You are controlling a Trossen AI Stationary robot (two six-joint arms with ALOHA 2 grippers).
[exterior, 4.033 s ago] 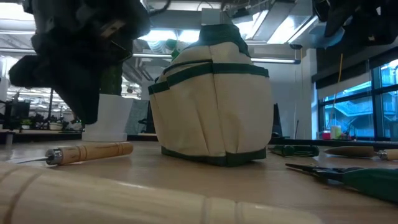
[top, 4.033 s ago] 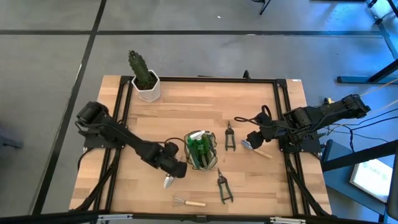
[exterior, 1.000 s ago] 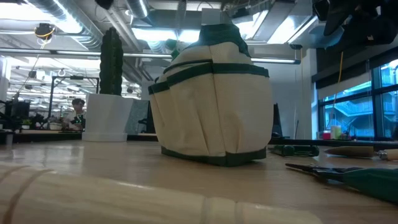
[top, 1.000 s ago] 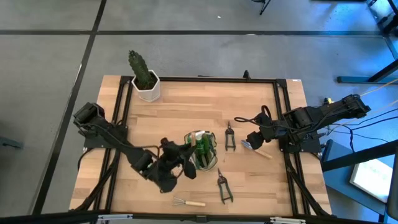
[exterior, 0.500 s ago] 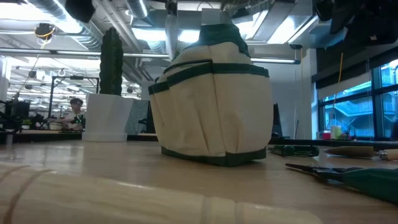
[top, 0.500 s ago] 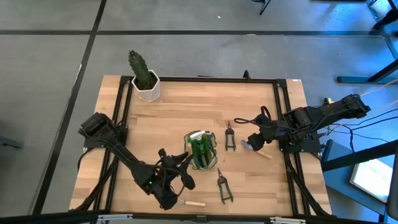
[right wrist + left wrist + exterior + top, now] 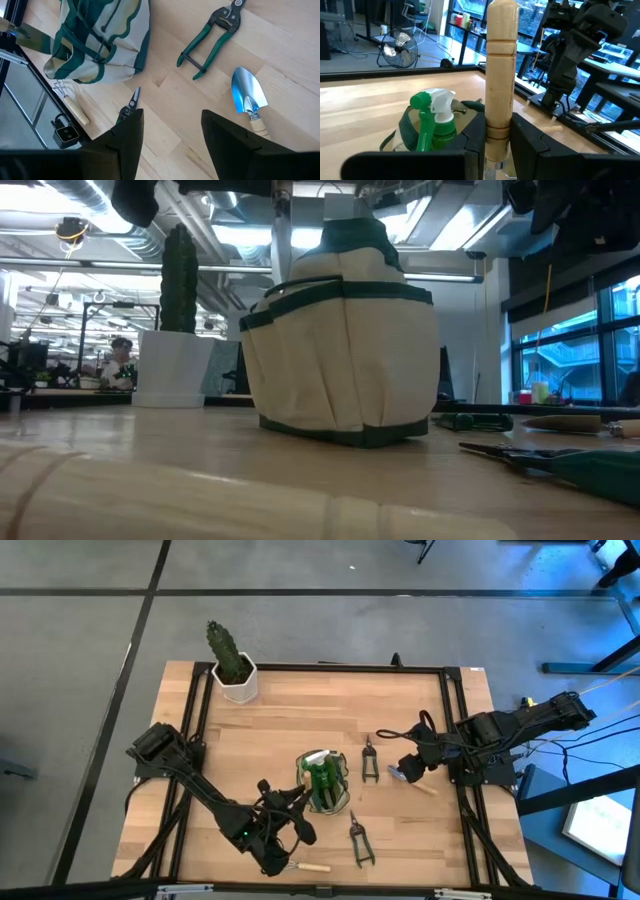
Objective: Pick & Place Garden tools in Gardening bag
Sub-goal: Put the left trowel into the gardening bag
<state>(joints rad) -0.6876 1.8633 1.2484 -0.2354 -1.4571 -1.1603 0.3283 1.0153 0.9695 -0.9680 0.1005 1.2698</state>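
Gardening bag [image 7: 320, 783], high view: it stands mid-table just beside the left gripper [image 7: 285, 830], on that gripper's far side. The wire rake [image 7: 303, 865] lies just beside the gripper toward the table's front edge; the snips [image 7: 359, 840] lie near it.

Low view: the bag fills the centre, upright; a cactus [image 7: 180, 265] stands to its left, farther back.

Left wrist view: the left gripper is clamped on a wooden tool handle [image 7: 499, 75], held upright, with a green spray bottle [image 7: 436, 122] in the bag mouth just beyond.

Right wrist view: the right gripper [image 7: 167, 130] hangs with fingers spread and empty above a trowel [image 7: 249, 102] and pruning shears [image 7: 212, 37].

Risk: the soft bag could tip, or its rim fold shut, if the tool's hidden metal end catches it or strikes the bottle.
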